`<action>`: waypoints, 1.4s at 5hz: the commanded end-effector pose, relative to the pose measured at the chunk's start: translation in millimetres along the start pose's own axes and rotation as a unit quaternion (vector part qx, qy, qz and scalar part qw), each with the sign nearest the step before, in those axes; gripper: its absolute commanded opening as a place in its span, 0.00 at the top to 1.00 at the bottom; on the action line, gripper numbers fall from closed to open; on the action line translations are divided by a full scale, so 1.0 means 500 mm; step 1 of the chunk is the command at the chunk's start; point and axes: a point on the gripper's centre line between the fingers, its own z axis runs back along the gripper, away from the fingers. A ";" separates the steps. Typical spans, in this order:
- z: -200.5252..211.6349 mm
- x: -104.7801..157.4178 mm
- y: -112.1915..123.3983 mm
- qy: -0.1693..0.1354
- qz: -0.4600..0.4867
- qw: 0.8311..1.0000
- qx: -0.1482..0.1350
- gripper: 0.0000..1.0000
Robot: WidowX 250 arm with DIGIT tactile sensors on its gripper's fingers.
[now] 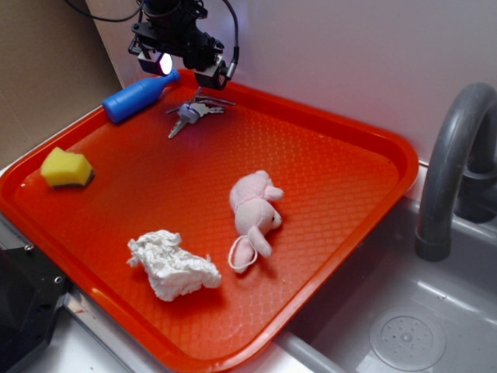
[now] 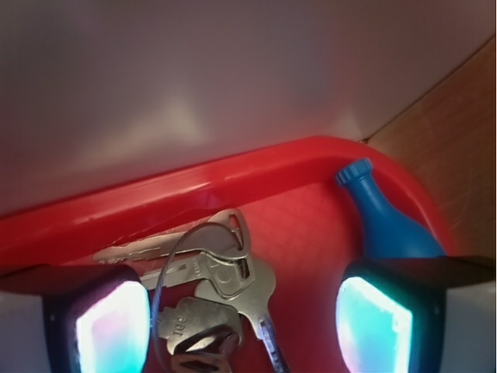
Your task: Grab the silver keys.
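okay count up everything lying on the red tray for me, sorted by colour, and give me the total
On the red tray:
Blue: 1, the bottle
Silver: 1, the bunch of keys
Yellow: 1, the sponge
Pink: 1, the plush toy
White: 1, the crumpled tissue
Total: 5

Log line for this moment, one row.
gripper: open, above keys | silver keys: on red tray, ungrasped | blue bottle: beside keys
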 end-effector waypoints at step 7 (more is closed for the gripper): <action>0.192 -0.015 0.048 0.036 -0.027 0.992 -0.114 1.00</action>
